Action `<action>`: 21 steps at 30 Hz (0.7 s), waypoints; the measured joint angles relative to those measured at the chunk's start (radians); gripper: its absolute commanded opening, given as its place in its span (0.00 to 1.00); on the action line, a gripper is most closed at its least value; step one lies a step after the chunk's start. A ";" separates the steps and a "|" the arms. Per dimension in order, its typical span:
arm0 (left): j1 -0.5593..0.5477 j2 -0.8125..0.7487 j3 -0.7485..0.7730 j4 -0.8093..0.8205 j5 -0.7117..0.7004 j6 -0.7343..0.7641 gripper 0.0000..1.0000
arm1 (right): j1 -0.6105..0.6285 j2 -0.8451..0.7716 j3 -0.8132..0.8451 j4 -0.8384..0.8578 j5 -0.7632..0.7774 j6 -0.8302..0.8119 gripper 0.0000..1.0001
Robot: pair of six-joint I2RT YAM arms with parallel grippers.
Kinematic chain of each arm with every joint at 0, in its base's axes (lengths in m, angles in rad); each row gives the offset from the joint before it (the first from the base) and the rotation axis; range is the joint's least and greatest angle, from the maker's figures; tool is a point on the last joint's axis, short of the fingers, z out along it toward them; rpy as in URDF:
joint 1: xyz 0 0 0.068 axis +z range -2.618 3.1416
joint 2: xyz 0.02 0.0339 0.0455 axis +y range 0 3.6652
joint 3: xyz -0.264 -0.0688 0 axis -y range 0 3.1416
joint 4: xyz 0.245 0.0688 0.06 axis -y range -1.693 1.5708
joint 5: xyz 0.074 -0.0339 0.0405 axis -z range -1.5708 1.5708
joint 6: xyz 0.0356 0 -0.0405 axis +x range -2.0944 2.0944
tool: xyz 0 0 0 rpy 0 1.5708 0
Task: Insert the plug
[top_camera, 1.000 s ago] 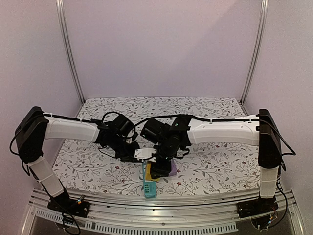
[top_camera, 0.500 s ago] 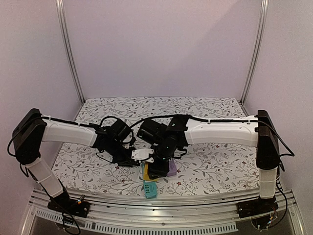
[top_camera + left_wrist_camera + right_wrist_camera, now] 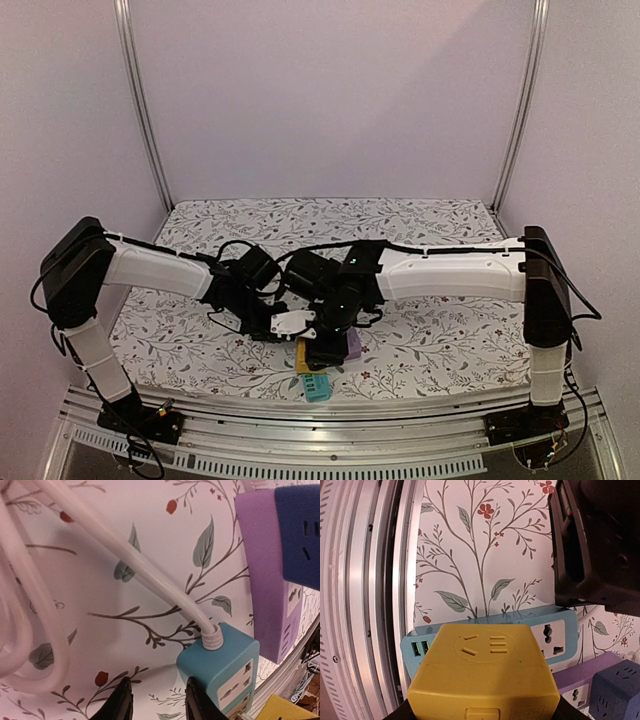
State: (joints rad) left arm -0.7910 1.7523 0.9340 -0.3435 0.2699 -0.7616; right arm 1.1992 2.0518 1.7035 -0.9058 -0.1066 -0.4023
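Note:
The teal power strip (image 3: pixel 316 386) lies near the table's front edge; in the left wrist view (image 3: pixel 226 666) its white cable (image 3: pixel 150 575) runs up and left. My right gripper (image 3: pixel 325 352) is shut on a yellow cube plug adapter (image 3: pixel 482 672) and holds it just above the teal strip (image 3: pixel 555 635). The yellow cube (image 3: pixel 303 358) peeks out beside the gripper in the top view. My left gripper (image 3: pixel 157 702) is open and empty over the cloth, just left of the strip's cable end. It sits close to the right gripper in the top view (image 3: pixel 290 325).
A purple power strip (image 3: pixel 267 590) with a dark blue cube adapter (image 3: pixel 300 530) on it lies right of the teal strip, also in the right wrist view (image 3: pixel 580 680). White cable loops (image 3: pixel 25 630) lie to the left. The aluminium front rail (image 3: pixel 370 580) is close by.
My left gripper has moved slightly nearer, down beside the teal strip. The right gripper with the yellow cube has shifted slightly nearer. The teal strip has shifted a little to the right.

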 measured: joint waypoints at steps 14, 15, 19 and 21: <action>-0.004 -0.024 0.060 -0.058 -0.044 0.037 0.42 | 0.006 -0.034 -0.050 0.041 0.080 -0.035 0.00; -0.004 -0.026 0.077 -0.065 -0.049 0.042 0.42 | 0.006 -0.035 -0.050 0.038 0.090 -0.037 0.00; -0.004 -0.026 0.121 -0.074 -0.065 0.060 0.42 | 0.005 -0.041 -0.050 0.025 0.122 -0.046 0.00; -0.004 -0.026 0.126 -0.083 -0.075 0.063 0.43 | 0.005 -0.050 -0.053 0.022 0.126 -0.050 0.00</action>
State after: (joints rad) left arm -0.7952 1.7264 1.0595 -0.4263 0.1947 -0.6983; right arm 1.2041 2.0014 1.6505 -0.8837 0.0193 -0.4522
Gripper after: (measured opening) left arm 0.424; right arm 0.632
